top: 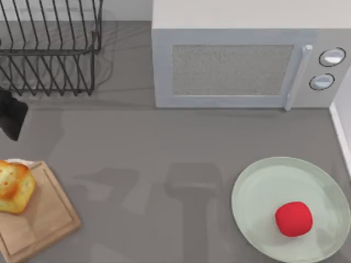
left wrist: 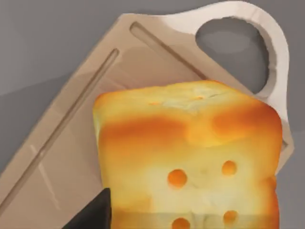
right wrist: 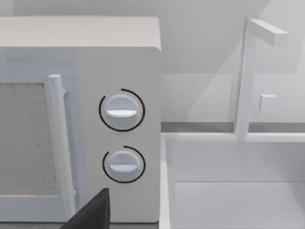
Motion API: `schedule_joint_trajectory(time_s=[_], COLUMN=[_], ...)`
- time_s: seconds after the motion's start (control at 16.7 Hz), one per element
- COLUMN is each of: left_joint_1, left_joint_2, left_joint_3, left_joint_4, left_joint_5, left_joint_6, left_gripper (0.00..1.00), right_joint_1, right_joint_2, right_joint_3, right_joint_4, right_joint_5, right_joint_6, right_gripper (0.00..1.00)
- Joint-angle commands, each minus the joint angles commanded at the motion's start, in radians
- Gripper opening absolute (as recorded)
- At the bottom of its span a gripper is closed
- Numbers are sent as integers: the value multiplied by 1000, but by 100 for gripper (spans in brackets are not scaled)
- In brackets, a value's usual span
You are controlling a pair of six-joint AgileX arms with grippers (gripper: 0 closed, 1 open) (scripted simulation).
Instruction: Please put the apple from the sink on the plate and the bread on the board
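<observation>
The apple [top: 293,218] sat on the plate [top: 258,186] at lower right, the bread [top: 15,187] on the board [top: 46,216] at lower left; both jaws' states couldn't be told.

Our top view cuts off the bread [top: 15,187], board [top: 38,219] and plate [top: 263,192] at its edges.

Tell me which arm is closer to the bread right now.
Left. Its wrist camera looks straight down on the bread sitting on the board, with a fingertip beside it. The right arm's camera faces the microwave and sink, far across the table.
</observation>
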State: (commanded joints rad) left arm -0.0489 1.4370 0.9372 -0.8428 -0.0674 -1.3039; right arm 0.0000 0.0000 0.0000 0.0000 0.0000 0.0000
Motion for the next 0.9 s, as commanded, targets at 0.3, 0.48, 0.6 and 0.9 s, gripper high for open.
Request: schedule_joint_trajectory(time_s=[0.3,0.48,0.6,0.9], left_joint_1=[13,22,28,40], left_joint_2=[-356,-602,-767,-1139], left_joint_3=[-233,-393,-501,-743], left_joint_4=[204,346,443,664], left_joint_5=[15,27,35,53], left_joint_6=[319,540,689,1029], left_gripper=[100,100,100,100], right_joint_1=[0,0,0,0], right_joint_2=[0,0,0,0], right_joint_3=[0,0,0,0], right_joint_4=[0,0,0,0], right_joint_5=[0,0,0,0], right_joint_6=[0,0,0,0], right_gripper=[100,100,100,100])
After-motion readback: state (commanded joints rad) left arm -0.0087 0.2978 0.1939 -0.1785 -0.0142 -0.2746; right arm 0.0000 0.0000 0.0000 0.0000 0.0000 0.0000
